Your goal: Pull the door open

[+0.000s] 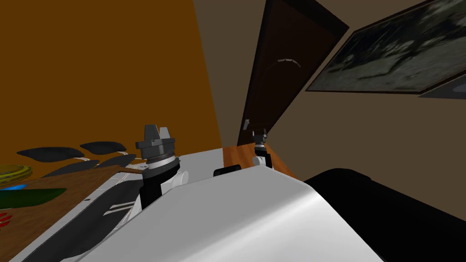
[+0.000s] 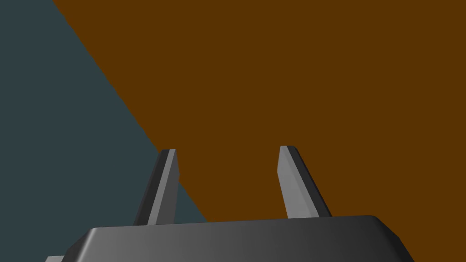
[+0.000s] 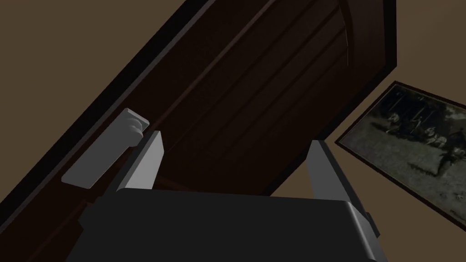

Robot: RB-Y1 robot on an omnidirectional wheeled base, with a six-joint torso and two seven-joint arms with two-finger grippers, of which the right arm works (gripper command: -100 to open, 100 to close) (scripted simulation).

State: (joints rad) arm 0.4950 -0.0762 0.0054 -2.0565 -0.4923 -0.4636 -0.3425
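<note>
Your right gripper [image 3: 235, 141] is wide open and empty. The handle [image 3: 107, 152] on the door [image 3: 255, 91] sits just outside one finger, so there's no grab yet. Your left gripper [image 2: 227, 152] hangs open too.

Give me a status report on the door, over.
Right gripper open at the dark door, grey handle just outside one finger, not grasped. Left gripper open, raised, idle. Nothing seen blocking.

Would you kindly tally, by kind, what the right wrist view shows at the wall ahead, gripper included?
dark brown panelled door: 1
light grey lever door handle: 1
dark-framed black-and-white picture: 1
right gripper, jaws open: 1
Total: 4
</note>
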